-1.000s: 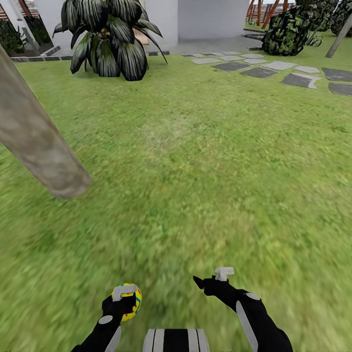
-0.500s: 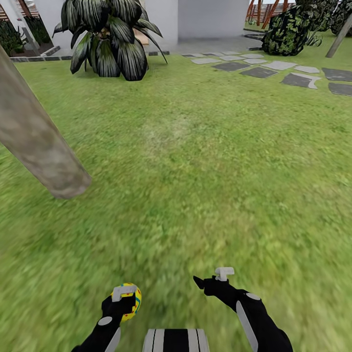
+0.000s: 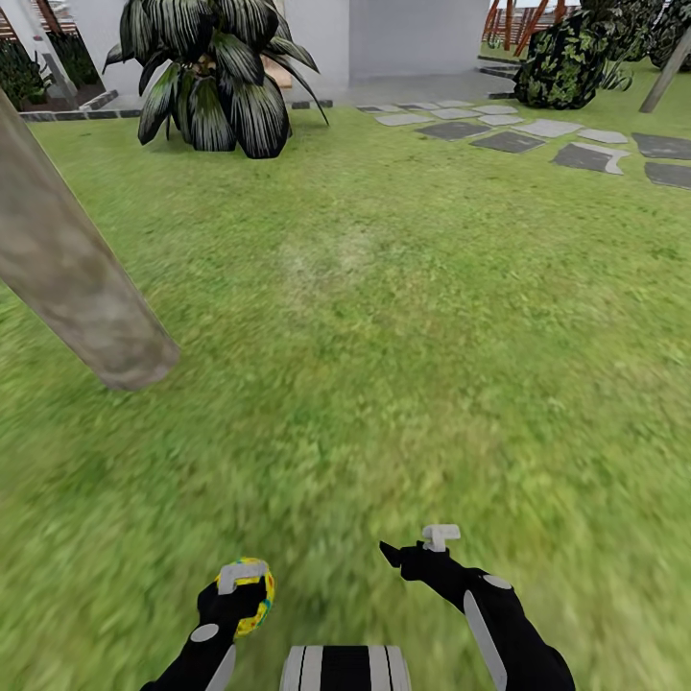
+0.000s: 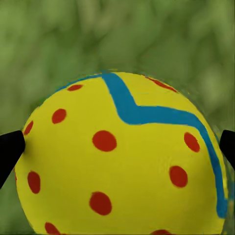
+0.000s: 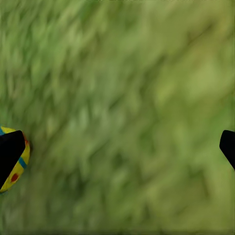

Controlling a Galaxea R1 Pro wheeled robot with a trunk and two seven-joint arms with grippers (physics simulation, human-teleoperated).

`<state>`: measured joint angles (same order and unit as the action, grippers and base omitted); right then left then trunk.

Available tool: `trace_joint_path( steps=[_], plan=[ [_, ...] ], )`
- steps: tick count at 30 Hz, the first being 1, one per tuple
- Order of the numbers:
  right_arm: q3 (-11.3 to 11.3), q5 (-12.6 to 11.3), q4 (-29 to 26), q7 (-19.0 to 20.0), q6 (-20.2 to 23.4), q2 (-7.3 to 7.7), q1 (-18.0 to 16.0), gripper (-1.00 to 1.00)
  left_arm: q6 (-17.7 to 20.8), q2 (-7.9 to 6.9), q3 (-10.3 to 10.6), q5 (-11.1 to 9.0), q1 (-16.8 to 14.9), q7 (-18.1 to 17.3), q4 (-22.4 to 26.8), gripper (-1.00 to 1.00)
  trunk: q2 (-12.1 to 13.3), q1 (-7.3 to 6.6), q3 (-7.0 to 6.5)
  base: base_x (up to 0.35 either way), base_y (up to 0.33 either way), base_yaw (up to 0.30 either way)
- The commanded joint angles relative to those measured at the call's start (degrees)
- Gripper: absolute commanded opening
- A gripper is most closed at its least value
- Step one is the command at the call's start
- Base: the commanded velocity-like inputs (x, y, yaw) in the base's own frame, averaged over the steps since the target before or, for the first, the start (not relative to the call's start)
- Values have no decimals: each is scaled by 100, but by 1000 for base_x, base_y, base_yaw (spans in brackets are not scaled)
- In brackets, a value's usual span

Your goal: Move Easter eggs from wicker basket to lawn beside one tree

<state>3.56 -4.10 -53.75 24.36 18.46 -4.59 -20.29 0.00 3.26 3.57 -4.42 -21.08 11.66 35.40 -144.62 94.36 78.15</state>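
The wide bright green lawn [image 3: 384,317] spread across the head view, and against the two earlier head pictures the whole scene lay as it had: the thick, mottled grey-brown trunk of the tree [image 3: 72,274] slanted in from the left and met the grass at the same spot, well ahead of the arms. The low, broad-leaved dark green plant [image 3: 211,77] and the grey stepping-stone path [image 3: 537,139] at the far edge had not shifted either, so the base and head appeared to be standing.

The one change was small. The left gripper [image 3: 246,593] had sunk slightly lower in the head view over the last second, and with it the yellow Easter egg with red dots and a blue-green zigzag band [image 4: 122,156]. In the left wrist view the two black fingertips [image 4: 10,149] stood wide open on either side of the egg, with blurred grass behind it.

The right gripper [image 3: 413,545] had not moved; its fingers stood wide apart over bare grass with nothing between them.

I judged the lowering as part of setting this egg down, though the trunk still lay some way off.
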Motion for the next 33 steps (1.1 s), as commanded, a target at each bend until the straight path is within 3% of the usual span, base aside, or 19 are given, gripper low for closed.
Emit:
trace_joint_path(
  steps=[1, 13, 33],
  plan=[
    [23, -42, -8, 25, 53, -6, -2, 100, 0, -5, 38, -50, -1, 47, 2, 100, -1, -1, 4, 0, 0, 0],
    [24, -39, -8, 25, 53, -6, -2, 100, 26, 5, 38, -55, -7, -1, 2, 100, -1, -1, 4, 0, 0, 0],
    [31, -47, -11, 25, 53, -6, -2, 100, 84, 22, 38, -59, -10, 9, 2, 100, 25, -53, -439, 0, 0, 0]
  ],
)
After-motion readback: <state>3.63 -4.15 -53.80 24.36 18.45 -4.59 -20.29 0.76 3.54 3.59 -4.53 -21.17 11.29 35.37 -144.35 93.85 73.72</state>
